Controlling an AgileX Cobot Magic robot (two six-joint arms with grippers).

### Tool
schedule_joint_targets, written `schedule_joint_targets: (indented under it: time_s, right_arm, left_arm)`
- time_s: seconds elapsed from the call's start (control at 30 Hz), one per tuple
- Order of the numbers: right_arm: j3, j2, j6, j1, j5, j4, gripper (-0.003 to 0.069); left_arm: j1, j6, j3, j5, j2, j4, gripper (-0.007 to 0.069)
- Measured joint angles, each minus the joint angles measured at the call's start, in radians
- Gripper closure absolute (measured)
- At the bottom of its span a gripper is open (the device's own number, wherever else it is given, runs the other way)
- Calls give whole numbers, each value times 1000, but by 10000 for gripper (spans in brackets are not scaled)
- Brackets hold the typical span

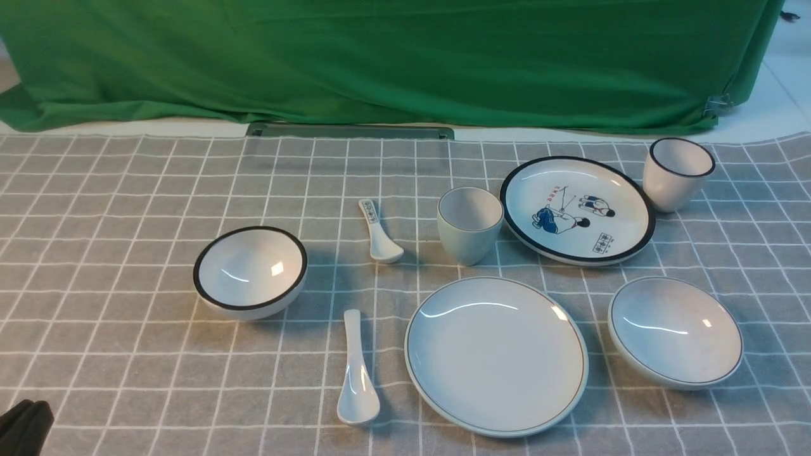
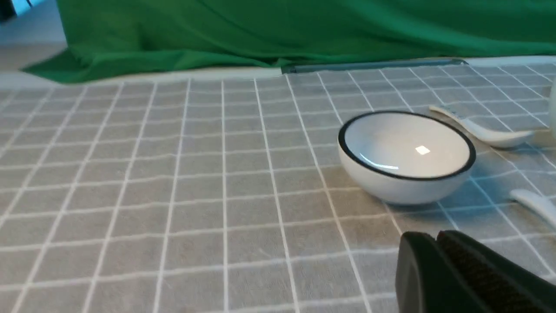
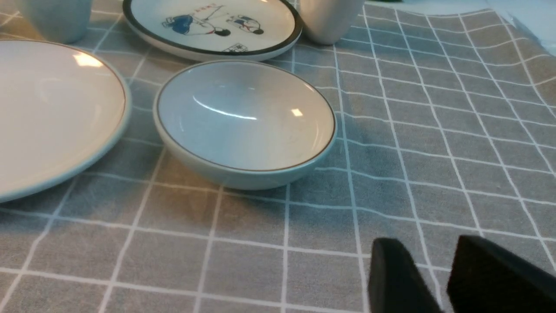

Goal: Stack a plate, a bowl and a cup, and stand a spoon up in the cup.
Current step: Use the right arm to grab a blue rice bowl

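Of the left gripper [image 2: 435,243] we catch only a dark scrap at the worktop's near left corner in the front view. Its wrist view shows the jaws pressed together, empty. The right gripper [image 3: 428,261] is outside the front view, jaws slightly apart, well above the cloth [image 3: 391,143] near the bowl [image 1: 675,330]. That bowl sits empty by the near right corner. The plate [image 1: 496,356] lies empty beside it, the cup [image 1: 469,225] empty behind the plate, the spoon [image 1: 357,370] just left of the plate.
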Motion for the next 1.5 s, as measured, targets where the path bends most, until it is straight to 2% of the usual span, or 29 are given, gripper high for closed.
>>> schedule_joint_targets:
  time_s: [0.23, 0.33, 0.43, 0.47, 0.5, 0.63, 0.73, 0.87, 0.93, 1.0, 1.07, 1.1, 1.13, 1.17, 1.2, 1.23, 1.27, 1.3, 1.37, 1.43, 1.5]
  right_arm:
    - [0, 0, 0, 0, 0, 0, 417]
    - [0, 0, 3, 0, -18, 2, 417]
    - [0, 0, 131, 0, -100, 124, 417]
    - [0, 0, 229, 0, -152, 186, 417]
    - [0, 0, 246, 0, -170, 207, 417]
    - [0, 0, 542, 0, -335, 306, 417]
    - [0, 0, 585, 0, -378, 318, 417]
    - [0, 0, 587, 0, -448, 324, 419]
    - [-5, 0, 587, 0, -468, 324, 422]
    - [-56, 3, 546, 2, -420, 316, 449]
    - [-209, 56, 422, 10, -248, 281, 547]
    - [-273, 91, 390, 12, -196, 274, 580]
    - [-371, 161, 328, 14, -65, 251, 605]
    - [-404, 189, 321, 15, -65, 246, 611]
    - [-544, 331, 269, 16, 135, 201, 627]
    - [-559, 348, 269, 16, 155, 195, 629]
    - [-666, 488, 229, 18, 328, 138, 632]
    - [-723, 577, 211, 18, 411, 107, 634]
    - [-772, 663, 193, 18, 479, 77, 637]
    - [-874, 885, 162, 18, 594, 7, 638]
    - [-917, 1008, 153, 18, 612, -23, 638]
  left_arm:
    - [0, -25, 0, -255, 0, -188, 607]
    - [0, -87, 0, -353, 0, -246, 607]
    - [0, -166, 0, -403, 0, -263, 607]
    - [0, -180, 0, -417, 0, -264, 607]
    - [0, -184, 0, -423, 0, -265, 607]
    - [0, -237, 0, -457, 0, -269, 607]
    - [0, -299, 0, -493, 0, -269, 607]
    - [0, -379, -6, -713, 0, -271, 607]
    - [0, -388, -38, -702, 8, -273, 607]
    - [0, -394, -124, -613, 36, -276, 607]
    - [0, -397, -334, -317, 134, -221, 607]
    - [0, -396, -414, -190, 191, -190, 607]
    - [0, -392, -492, -56, 258, -166, 607]
    - [0, -387, -507, -30, 286, -162, 607]
    - [0, -338, -631, 233, 426, -145, 607]
    - [0, -323, -655, 257, 459, -146, 607]
    - [0, -259, -735, 438, 590, -160, 607]
    - [0, -195, -770, 544, 671, -181, 607]
    - [0, -149, -792, 599, 746, -198, 607]
    - [0, -1, -805, 702, 942, -271, 607]
    - [-6, 64, -801, 716, 1039, -316, 615]
